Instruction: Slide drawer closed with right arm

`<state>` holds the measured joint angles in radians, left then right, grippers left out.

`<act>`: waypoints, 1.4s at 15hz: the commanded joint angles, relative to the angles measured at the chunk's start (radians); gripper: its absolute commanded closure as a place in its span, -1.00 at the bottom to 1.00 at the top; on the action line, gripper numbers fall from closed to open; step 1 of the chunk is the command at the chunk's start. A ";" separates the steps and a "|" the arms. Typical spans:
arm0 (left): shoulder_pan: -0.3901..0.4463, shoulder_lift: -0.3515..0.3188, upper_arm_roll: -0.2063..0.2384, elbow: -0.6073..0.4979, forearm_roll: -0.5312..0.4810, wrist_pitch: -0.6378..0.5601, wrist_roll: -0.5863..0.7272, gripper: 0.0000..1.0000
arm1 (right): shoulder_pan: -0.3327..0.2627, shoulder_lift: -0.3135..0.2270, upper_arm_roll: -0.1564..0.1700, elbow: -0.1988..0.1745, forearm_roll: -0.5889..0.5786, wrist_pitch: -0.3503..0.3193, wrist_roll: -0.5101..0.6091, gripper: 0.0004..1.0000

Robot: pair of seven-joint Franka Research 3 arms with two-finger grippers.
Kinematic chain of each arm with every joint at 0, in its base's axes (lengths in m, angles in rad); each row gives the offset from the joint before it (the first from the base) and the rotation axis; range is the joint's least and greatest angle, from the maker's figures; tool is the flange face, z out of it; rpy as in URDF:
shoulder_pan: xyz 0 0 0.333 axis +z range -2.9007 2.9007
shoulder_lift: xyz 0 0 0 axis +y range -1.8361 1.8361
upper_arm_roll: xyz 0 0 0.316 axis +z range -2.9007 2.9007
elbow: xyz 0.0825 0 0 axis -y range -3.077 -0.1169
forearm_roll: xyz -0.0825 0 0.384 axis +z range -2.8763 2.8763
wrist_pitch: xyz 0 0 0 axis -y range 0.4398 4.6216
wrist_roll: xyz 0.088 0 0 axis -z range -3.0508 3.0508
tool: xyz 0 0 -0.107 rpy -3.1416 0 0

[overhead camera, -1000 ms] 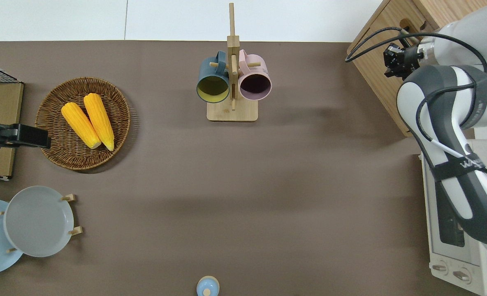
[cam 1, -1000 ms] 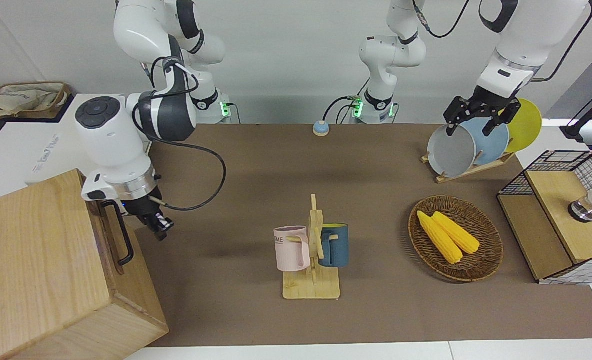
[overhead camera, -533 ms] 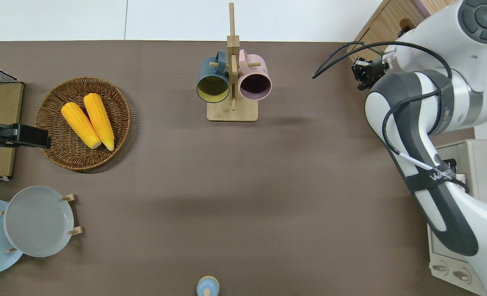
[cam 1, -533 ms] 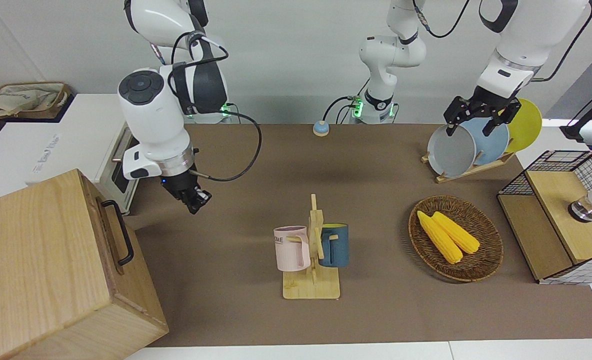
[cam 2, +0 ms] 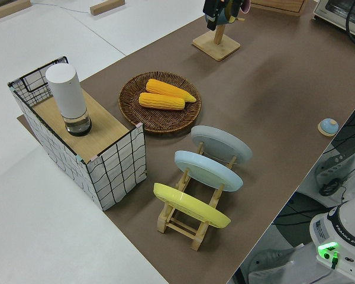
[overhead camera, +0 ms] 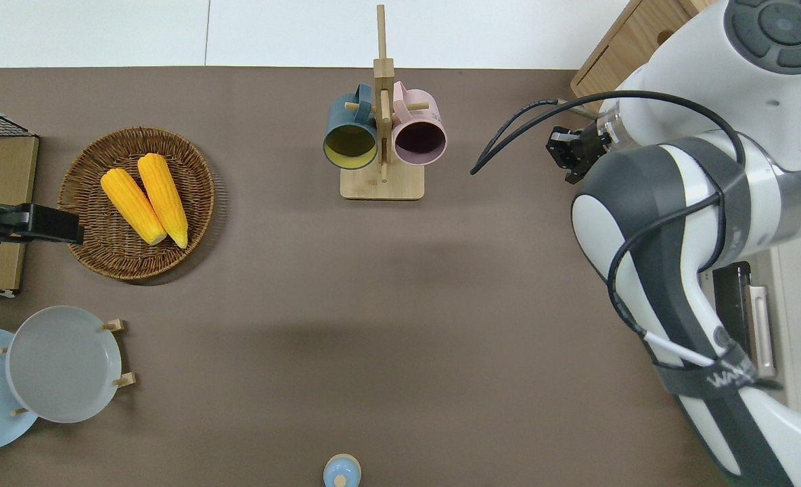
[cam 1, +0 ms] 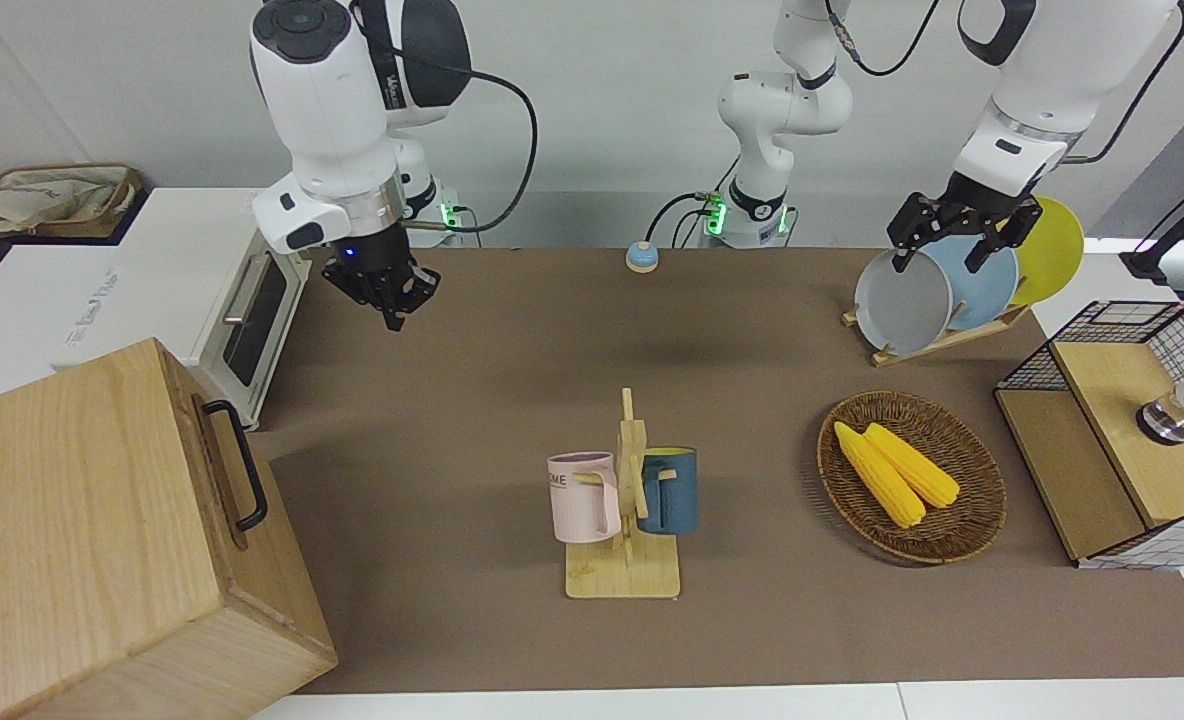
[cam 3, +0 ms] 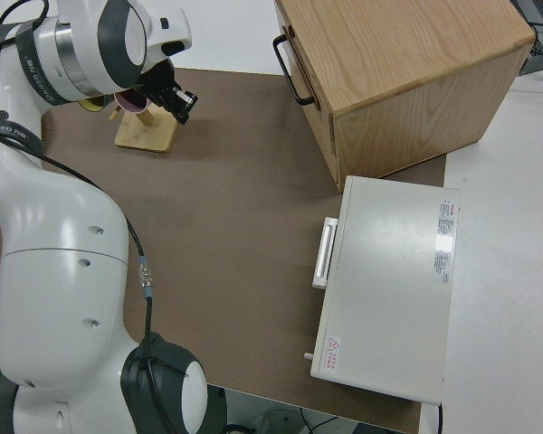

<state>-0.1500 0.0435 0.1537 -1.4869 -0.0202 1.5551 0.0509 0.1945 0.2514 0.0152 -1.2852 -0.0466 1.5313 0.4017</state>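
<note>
Drawer work looks finished: the wide, shallow pale-wood drawer (cam 1: 224, 470) with its black metal bar handle (cam 1: 238, 462) sits flush in the large grainy wood cabinet (cam 1: 102, 540), well apart from the right arm's black two-finger gripper (cam 1: 389, 290), which hangs over bare brown table (cam 1: 472, 400) holding nothing, fingers near-closed. Only parking seems left, I'd judge; the left arm is parked.

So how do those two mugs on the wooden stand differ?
The pink mug is pale pink with dark lettering; the blue mug is dark blue with a yellow inside. The pink mug hangs toward the right arm's end of the table, the blue mug toward the left arm's. Both hang by their handles from the stand, similar in size.
</note>
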 commanded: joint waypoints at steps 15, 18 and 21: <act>-0.017 0.013 0.017 0.020 0.012 0.000 0.007 -0.99 | -0.067 -0.158 -0.089 -0.148 0.028 0.013 -0.481 -0.68; -0.017 0.013 0.017 0.020 0.012 0.000 0.007 -1.00 | -0.066 -0.155 -0.089 -0.140 0.025 0.013 -0.483 -0.98; -0.017 0.013 0.017 0.020 0.012 0.000 0.007 -1.00 | -0.053 -0.118 -0.087 -0.096 0.028 0.010 -0.486 -0.98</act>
<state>-0.1500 0.0435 0.1537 -1.4869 -0.0202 1.5551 0.0509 0.1390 0.1030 -0.0760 -1.4202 -0.0408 1.5350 -0.0636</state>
